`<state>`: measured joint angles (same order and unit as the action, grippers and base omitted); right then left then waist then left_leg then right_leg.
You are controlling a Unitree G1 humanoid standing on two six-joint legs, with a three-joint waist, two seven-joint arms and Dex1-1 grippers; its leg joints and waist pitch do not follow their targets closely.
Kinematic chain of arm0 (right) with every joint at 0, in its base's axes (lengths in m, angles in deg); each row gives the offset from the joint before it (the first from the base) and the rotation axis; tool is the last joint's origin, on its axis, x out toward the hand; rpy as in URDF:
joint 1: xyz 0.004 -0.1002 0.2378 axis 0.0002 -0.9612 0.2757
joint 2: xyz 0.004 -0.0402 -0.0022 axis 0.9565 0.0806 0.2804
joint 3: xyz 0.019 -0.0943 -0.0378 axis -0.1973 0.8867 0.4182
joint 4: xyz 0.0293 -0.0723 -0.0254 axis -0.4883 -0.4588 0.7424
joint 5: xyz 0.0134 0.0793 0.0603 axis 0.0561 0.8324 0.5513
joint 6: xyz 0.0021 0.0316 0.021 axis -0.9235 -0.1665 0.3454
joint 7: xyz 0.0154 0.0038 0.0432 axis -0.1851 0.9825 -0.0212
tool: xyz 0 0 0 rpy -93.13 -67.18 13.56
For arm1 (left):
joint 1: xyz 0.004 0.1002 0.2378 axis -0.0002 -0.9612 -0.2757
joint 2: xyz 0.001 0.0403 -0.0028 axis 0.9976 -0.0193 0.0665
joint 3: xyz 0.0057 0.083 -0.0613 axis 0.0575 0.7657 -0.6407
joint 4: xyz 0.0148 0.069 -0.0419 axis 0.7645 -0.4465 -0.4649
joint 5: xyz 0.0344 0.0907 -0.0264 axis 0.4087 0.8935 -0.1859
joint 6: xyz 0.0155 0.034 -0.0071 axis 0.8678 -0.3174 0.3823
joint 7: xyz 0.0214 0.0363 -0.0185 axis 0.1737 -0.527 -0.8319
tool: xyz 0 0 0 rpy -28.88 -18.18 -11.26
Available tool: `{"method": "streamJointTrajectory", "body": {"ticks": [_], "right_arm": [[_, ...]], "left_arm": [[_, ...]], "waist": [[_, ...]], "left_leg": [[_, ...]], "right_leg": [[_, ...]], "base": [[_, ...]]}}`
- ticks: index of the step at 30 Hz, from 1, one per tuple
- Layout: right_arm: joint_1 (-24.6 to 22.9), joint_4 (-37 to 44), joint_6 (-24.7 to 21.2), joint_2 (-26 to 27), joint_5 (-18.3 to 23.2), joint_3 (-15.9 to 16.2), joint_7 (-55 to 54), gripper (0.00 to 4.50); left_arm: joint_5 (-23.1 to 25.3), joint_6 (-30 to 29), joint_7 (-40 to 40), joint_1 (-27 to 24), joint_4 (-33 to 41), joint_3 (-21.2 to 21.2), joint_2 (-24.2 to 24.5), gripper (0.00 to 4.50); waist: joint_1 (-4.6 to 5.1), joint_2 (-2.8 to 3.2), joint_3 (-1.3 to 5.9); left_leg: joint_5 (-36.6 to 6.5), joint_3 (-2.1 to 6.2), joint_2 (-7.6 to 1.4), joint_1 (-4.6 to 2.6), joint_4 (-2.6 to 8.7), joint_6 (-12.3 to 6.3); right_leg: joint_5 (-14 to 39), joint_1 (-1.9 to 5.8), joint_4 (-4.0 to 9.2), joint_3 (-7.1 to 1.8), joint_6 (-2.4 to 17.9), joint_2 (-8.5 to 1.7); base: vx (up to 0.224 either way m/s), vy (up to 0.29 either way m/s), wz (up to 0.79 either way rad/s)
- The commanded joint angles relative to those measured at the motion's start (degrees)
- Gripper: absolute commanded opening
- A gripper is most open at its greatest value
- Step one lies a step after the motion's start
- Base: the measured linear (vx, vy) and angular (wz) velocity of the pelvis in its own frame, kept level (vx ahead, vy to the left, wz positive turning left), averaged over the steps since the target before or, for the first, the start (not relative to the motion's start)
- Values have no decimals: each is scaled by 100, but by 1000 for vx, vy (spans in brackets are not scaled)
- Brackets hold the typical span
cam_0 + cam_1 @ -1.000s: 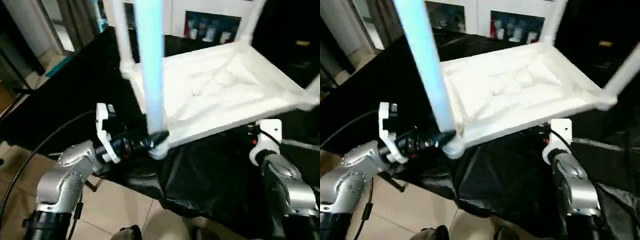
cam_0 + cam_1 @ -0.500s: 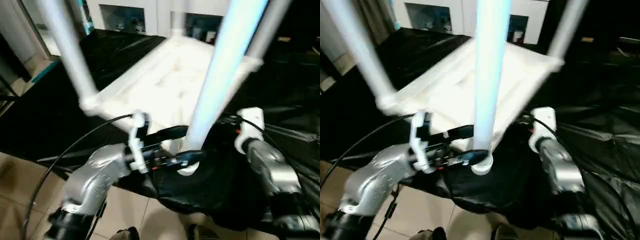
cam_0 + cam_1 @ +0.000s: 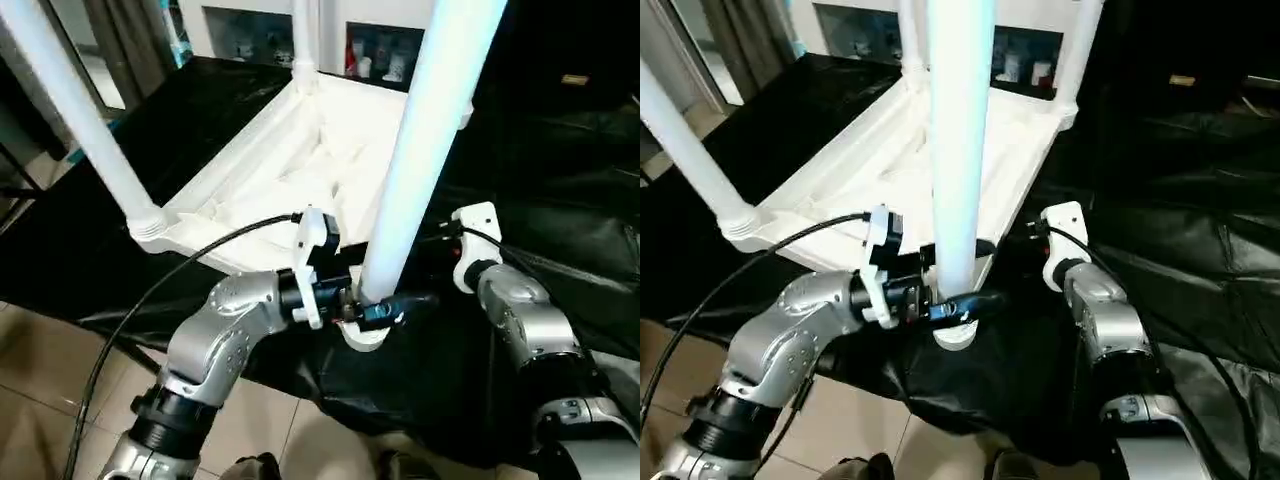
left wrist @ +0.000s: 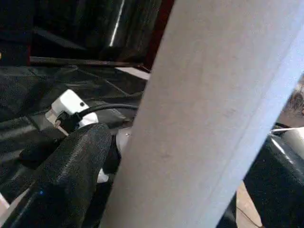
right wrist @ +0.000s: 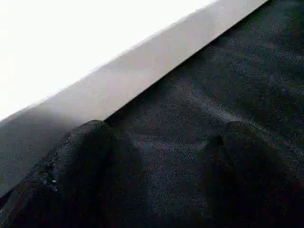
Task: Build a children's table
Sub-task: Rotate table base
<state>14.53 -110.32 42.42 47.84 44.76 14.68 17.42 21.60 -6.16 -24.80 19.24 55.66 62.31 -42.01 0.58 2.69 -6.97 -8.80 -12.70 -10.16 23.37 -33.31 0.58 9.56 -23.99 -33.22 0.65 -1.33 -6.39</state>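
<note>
White plastic, the children's table (image 3: 300, 165) is lying upside down on the black cloth (image 3: 560, 180), legs up; it is looking light, stiff and slick. The left gripper (image 3: 385, 308) is grasping the near leg (image 3: 415, 170) just above its socket, a sound hold. The right gripper (image 5: 156, 156), released, is resting at the tabletop's edge on the cloth.

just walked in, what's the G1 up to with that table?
It is assembling a white children's table that lies upside down on a black-covered surface, legs pointing up. The left gripper is clamped around the base of the nearest leg, right by its corner socket. The right gripper sits low beside the tabletop's edge, its fingers spread over the black cover and holding nothing. At least three legs stand in their sockets.
</note>
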Motion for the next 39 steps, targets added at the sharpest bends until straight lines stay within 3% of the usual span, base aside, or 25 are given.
{"method": "streamJointTrajectory", "body": {"ticks": [1, 11, 14, 17, 22, 26, 27, 31, 35, 39], "right_arm": [[76, -95, 173, 20, 46, 13, 265, 428], [395, -584, 515, 82, 11, -33, 294, 428], [475, -717, 625, 35, -26, -100, 217, 428], [483, -757, 643, 8, 34, -157, 311, 428], [457, -839, 762, -108, -46, -164, 337, 428], [394, -656, 748, -429, 13, -305, 459, 428], [372, -595, 764, -572, 43, -355, 600, 428], [114, -108, 692, -1064, 115, -277, 1377, 428], [-194, 363, 666, -1490, 143, -63, 2200, 428], [-848, 1390, 489, -2243, 369, 343, 3672, 434]], "left_arm": [[42, 37, 61, 77, 3, 164, -96, 450], [483, 584, -107, 499, -737, 492, -788, 450], [712, 821, -353, 636, -1054, 415, -858, 450], [727, 836, -385, 683, -1162, 336, -903, 450], [878, 992, -564, 691, -1261, 284, -1007, 450], [921, 914, -95, 753, -1285, 297, -484, 450], [879, 814, 242, 755, -1227, 350, -215, 450], [1071, 770, 1063, 730, -1167, 566, 597, 450], [1501, 1126, 1468, 824, -1521, 766, 1099, 450], [2282, 2080, 1436, 1253, -2589, 1004, 1418, 414]], "waist": [[-53, -119, 476], [-63, -133, 548], [-60, -160, 576], [-66, -174, 589], [-101, -156, 592], [-123, -164, 571], [-143, -122, 590], [-196, -117, 589], [-261, -86, 599], [-351, -104, 612]], "left_leg": [[-1003, 92, -211, -190, 326, -570], [-989, 98, -205, -169, 287, -580], [-855, 104, -195, -136, 264, -673], [-863, 89, -191, -145, 239, -748], [-969, 93, -210, -150, 229, -701], [-1234, 99, -200, -174, 241, -576], [-1261, 99, -200, -202, 241, -520], [-1292, 95, -207, -215, 251, -453], [-1273, 85, -223, -226, 256, -456], [-1340, 110, -231, -215, 257, -470]], "right_leg": [[657, 282, 266, -59, 1742, -72], [685, 307, 267, -52, 1736, -86], [520, 340, 246, -40, 1740, -91], [561, 326, 241, -42, 1791, -93], [771, 310, 250, -34, 1781, -81], [1220, 282, 279, -32, 1645, -75], [1305, 274, 285, -31, 1616, -78], [1333, 272, 276, -29, 1599, -58], [1221, 260, 251, -32, 1580, -53], [1233, 286, 253, -49, 1466, -81]], "base": [[0, 0, 0], [0, 0, 0], [0, 0, 0], [0, 0, 0], [0, 0, 0], [0, 0, 0], [0, 0, 0], [0, 0, 0], [0, 0, 0], [0, 0, 0]]}}
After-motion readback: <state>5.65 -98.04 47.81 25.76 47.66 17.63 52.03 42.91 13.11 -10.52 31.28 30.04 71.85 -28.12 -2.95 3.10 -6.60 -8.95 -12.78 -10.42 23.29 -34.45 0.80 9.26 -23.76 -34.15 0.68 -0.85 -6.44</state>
